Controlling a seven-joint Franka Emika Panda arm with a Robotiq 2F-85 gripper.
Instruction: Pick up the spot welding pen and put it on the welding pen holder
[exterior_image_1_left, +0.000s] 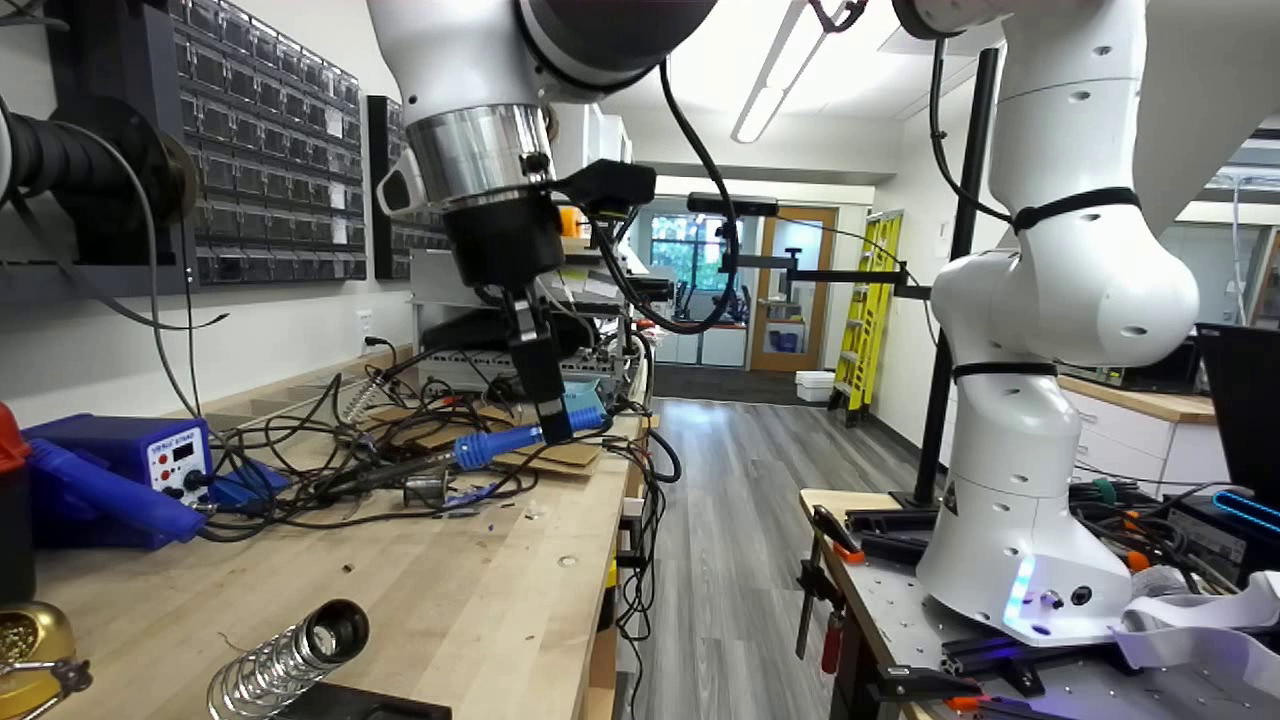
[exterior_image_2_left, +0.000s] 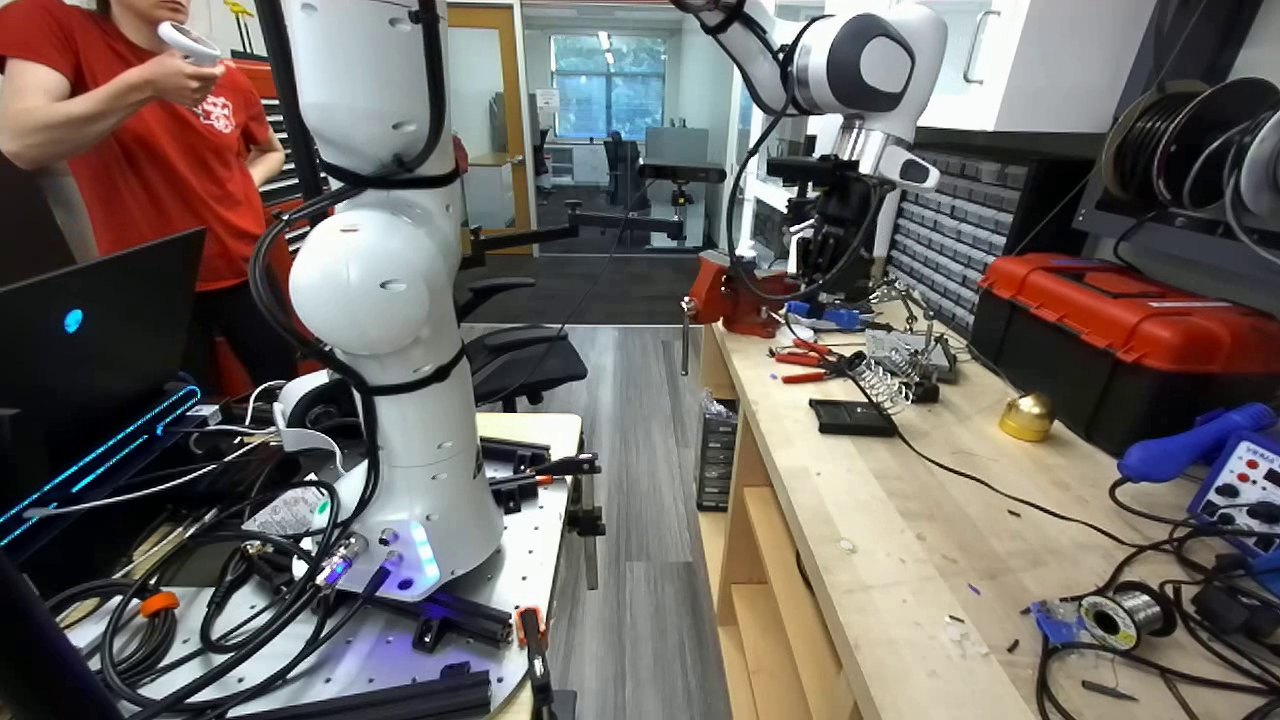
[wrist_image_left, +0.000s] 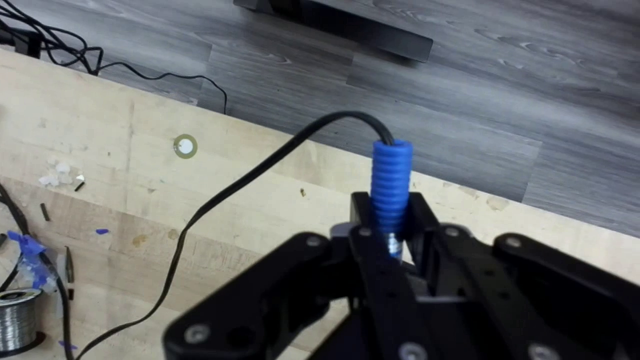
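My gripper (exterior_image_1_left: 556, 428) is shut on the blue handle of the spot welding pen (exterior_image_1_left: 512, 440), above the bench. The pen lies roughly level, its metal shaft toward the wall and its corded end toward the aisle. In the wrist view the ribbed blue end of the pen (wrist_image_left: 391, 180) stands out between the fingers (wrist_image_left: 390, 212); its tip is hidden. The pen also shows in an exterior view (exterior_image_2_left: 828, 316), under the dark gripper (exterior_image_2_left: 832, 265). The welding pen holder, a silver wire coil (exterior_image_1_left: 285, 660) on a black base (exterior_image_2_left: 850, 418), stands on the bench, outside the wrist view.
A black cord (wrist_image_left: 240, 185) trails from the pen across the bench (wrist_image_left: 280, 210). A red vise (exterior_image_2_left: 738, 295), red pliers (exterior_image_2_left: 805, 362), a brass ball (exterior_image_2_left: 1027, 417) and a helping-hands stand are near the holder. A blue station (exterior_image_1_left: 175, 460) and tangled cables lie along the wall side.
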